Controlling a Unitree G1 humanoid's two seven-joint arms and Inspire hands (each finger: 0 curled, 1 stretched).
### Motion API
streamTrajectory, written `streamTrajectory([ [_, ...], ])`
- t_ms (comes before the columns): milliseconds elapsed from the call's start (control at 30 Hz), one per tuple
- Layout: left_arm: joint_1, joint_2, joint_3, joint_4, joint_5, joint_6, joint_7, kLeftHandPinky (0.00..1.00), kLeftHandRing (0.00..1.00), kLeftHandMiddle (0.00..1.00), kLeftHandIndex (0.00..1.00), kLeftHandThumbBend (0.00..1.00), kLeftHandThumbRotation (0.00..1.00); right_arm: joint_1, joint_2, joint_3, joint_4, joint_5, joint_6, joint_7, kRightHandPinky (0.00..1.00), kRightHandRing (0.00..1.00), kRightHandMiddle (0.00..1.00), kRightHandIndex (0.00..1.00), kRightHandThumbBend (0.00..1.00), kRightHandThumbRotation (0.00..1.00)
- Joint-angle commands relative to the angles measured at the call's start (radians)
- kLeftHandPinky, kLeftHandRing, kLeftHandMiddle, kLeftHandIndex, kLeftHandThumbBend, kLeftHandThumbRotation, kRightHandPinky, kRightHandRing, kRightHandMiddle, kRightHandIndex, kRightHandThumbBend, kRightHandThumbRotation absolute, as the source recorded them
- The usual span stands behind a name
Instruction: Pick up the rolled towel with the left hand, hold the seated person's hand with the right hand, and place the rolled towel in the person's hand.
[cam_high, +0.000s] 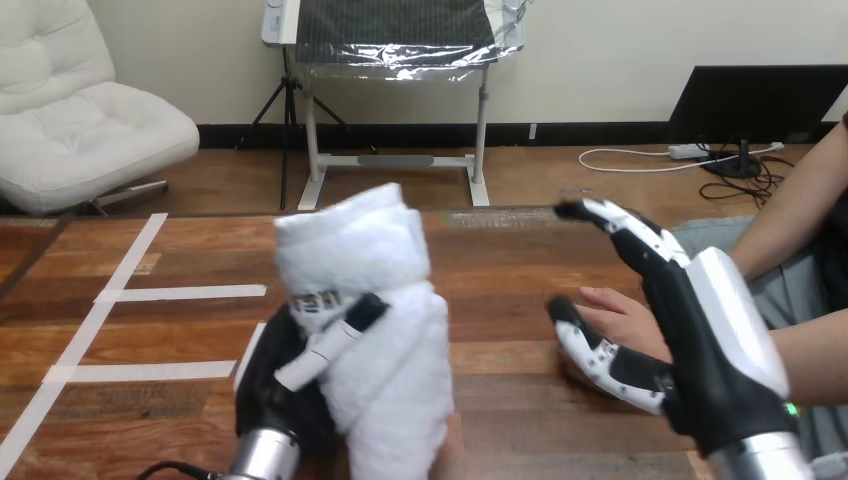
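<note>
A white rolled towel (365, 300) stands upright above the table's near middle, with my left hand (285, 375) shut on its lower half, thumb laid across its front. My right hand (700, 340) is open at the right, fingers stretched toward the far side and thumb pointing left. The person's hand (615, 315) lies on the table at the right, partly hidden behind my right hand, between its thumb and fingers. I cannot tell whether the two touch. The towel is a short way left of the person's hand.
The wooden table (500, 290) carries white tape lines (150, 290) on its left half. The person's forearm (800, 210) comes in from the right edge.
</note>
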Motion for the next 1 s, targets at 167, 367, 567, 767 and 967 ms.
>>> streamTrajectory([
  [167, -0.046, -0.070, -0.011, -0.134, 0.091, -0.154, -0.024, 0.36, 0.39, 0.44, 0.48, 0.89, 0.04, -0.121, -0.084, -0.090, -0.100, -0.048, 0.145, 0.109, 0.98, 0.95, 0.95, 0.87, 0.59, 0.00],
  [367, -0.048, -0.089, -0.010, -0.110, 0.118, -0.215, -0.039, 0.36, 0.40, 0.45, 0.48, 0.89, 0.06, -0.147, -0.138, -0.122, -0.094, -0.058, 0.202, 0.168, 0.98, 0.97, 0.96, 0.88, 0.64, 0.00],
  [567, -0.045, -0.104, -0.017, -0.100, 0.137, -0.251, -0.033, 0.36, 0.40, 0.45, 0.49, 0.89, 0.07, -0.175, -0.213, -0.147, -0.067, -0.099, 0.247, 0.229, 0.96, 0.96, 0.95, 0.88, 0.72, 0.00],
  [767, -0.047, -0.107, -0.025, -0.084, 0.148, -0.281, -0.038, 0.38, 0.41, 0.45, 0.49, 0.88, 0.08, -0.200, -0.286, -0.166, -0.026, -0.132, 0.268, 0.276, 0.92, 0.94, 0.93, 0.86, 0.80, 0.00],
  [967, -0.047, -0.114, -0.029, -0.079, 0.150, -0.291, -0.036, 0.38, 0.41, 0.45, 0.49, 0.88, 0.09, -0.224, -0.346, -0.174, 0.011, -0.164, 0.306, 0.321, 0.89, 0.92, 0.92, 0.85, 0.83, 0.00],
])
